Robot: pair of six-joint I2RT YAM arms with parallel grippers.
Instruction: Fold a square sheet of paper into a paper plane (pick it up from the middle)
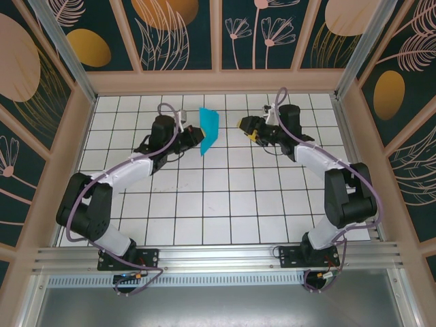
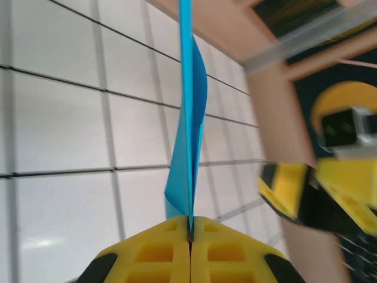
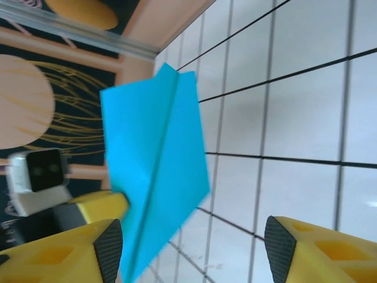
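Left hand point(image 2: 189, 231) pinching paper plane point(image 2: 192, 118), right hand point(image 3: 193, 244) spread nearby

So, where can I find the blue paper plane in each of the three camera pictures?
Top external: paper plane in the upper middle, just left of centre.
Left wrist: paper plane at the centre, seen edge-on, rising from the shut left claw.
Right wrist: paper plane left of centre, showing its broad side.
Shared landmark: the left claw, which pinches the plane.
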